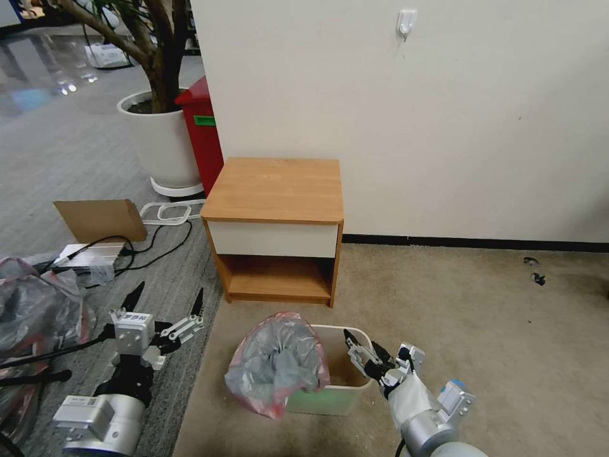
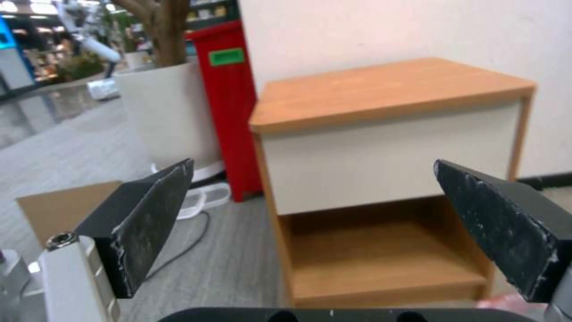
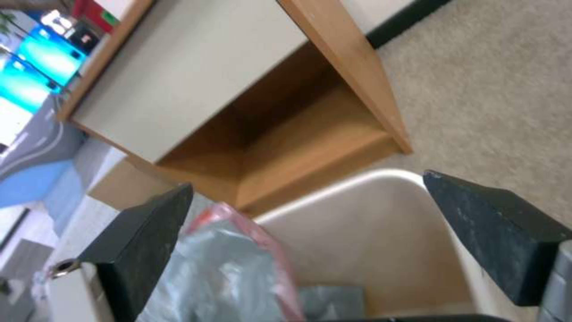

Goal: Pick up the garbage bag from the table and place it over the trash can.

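Looking down from the head view, you are seeing the garbage bag (image 1: 277,362) already off the counter (image 1: 276,189) and draped over the left part of the trash can (image 1: 330,397), bunched up with its pink-red rim hanging down the outer wall, so by my judgement the pickup is done and the fitting is only half finished: the right side of the bin's rim is sitting bare and the bag's mouth is not stretched around it. Your right gripper (image 1: 363,348) is hovering just over the bin's right rim, its fingers (image 3: 494,232) spread wide and gripping nothing; in the right wrist view the bag (image 3: 232,273) is lying between them and below. Your left gripper (image 1: 166,303) is waiting apart over the grey carpet to the left, fingers (image 2: 146,219) likewise wide apart and empty, pointing toward the counter. Counting: one bag on the bin, one cream bin, one nightstand counter, two grippers.
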Available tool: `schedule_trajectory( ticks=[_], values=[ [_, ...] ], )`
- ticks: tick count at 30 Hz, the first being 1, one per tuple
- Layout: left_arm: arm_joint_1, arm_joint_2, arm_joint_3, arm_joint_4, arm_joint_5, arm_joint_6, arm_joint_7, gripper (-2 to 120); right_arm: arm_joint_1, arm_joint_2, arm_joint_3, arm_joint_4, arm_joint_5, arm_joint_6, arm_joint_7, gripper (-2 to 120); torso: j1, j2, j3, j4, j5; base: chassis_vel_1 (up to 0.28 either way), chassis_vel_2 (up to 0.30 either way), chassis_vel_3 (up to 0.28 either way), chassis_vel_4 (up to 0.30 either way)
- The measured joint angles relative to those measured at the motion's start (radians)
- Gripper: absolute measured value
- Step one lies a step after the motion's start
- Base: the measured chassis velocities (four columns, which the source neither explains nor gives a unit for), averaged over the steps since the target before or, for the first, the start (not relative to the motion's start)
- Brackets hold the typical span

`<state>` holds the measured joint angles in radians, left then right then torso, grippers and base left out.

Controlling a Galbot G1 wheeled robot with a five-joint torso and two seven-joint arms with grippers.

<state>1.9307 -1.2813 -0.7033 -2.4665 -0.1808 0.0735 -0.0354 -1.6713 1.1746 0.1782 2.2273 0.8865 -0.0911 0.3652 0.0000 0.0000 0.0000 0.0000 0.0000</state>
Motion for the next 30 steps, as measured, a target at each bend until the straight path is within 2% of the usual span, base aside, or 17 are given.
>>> schedule_trajectory(
  ticks=[3, 8, 11, 16, 20, 25, 30],
  values=[
    [0.002, -0.002, 0.023, 0.009, 0.025, 0.005, 0.014, 100, 0.012, 0.023, -0.005, 0.004, -0.011, 0.001, 0.000, 100, 0.000, 0.000, 0.000, 0.0001, 0.0000, 0.000, 0.000, 0.000, 0.000],
    [-0.003, 0.023, 0.086, 0.042, 0.063, 0.067, 0.017, 100, 0.012, 0.043, 0.004, 0.008, -0.053, 0.006, -0.004, 100, 0.000, 0.000, 0.000, 0.0001, 0.0000, 0.000, 0.000, 0.000, 0.000],
    [-0.027, 0.054, 0.152, 0.088, 0.070, 0.110, -0.001, 100, 0.001, 0.051, 0.029, 0.009, -0.067, 0.010, -0.016, 100, 0.000, 0.000, 0.000, 0.0000, -0.0001, 0.000, 0.000, 0.000, 0.000],
    [-0.042, 0.068, 0.198, 0.116, 0.075, 0.141, -0.017, 100, -0.002, 0.058, 0.048, 0.003, -0.069, 0.012, -0.024, 100, 0.000, 0.000, 0.000, 0.0000, 0.0000, 0.000, 0.000, 0.000, 0.000],
    [-0.089, 0.085, 0.279, 0.165, 0.048, 0.256, -0.101, 100, -0.009, 0.085, 0.077, -0.012, -0.070, 0.021, -0.028, 100, 0.000, 0.000, 0.000, 0.0000, 0.0000, 0.000, 0.000, 0.000, 0.000],
    [-0.126, 0.091, 0.303, 0.197, 0.033, 0.282, -0.125, 99, -0.013, 0.096, 0.093, -0.012, -0.070, 0.024, -0.028, 100, 0.000, 0.000, 0.000, 0.0000, 0.0000, 0.000, 0.000, 0.000, 0.000],
    [-0.192, 0.105, 0.338, 0.252, 0.021, 0.288, -0.134, 85, -0.013, 0.106, 0.112, -0.015, -0.070, 0.025, -0.029, 100, 0.000, 0.000, 0.000, 0.0000, 0.0000, 0.000, 0.000, 0.000, 0.000]
  ],
)
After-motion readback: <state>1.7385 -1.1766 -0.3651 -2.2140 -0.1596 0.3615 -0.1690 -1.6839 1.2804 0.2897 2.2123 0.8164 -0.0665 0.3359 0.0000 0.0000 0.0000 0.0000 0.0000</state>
